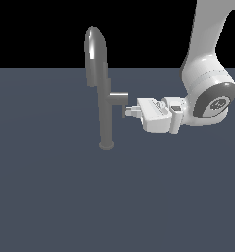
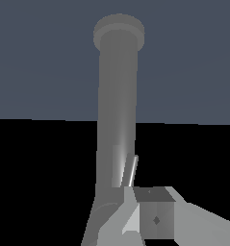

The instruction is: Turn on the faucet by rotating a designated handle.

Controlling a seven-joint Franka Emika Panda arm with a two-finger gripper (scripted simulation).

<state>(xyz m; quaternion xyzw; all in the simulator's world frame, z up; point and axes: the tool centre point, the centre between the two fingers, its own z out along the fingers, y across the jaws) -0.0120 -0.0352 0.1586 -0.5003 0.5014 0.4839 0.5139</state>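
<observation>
Grey floor; handle [image 1: 125, 112] at hand [image 1: 131, 111].

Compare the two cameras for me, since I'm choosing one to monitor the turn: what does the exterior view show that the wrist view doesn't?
Only the exterior view shows the arched gooseneck spout, the whole stubby side cylinder and the arm's white wrist, with the gripper reaching in from the exterior view's right. Only the wrist view shows the thin handle rod close up beside a fingertip. Both show the faucet stem and round base.
</observation>
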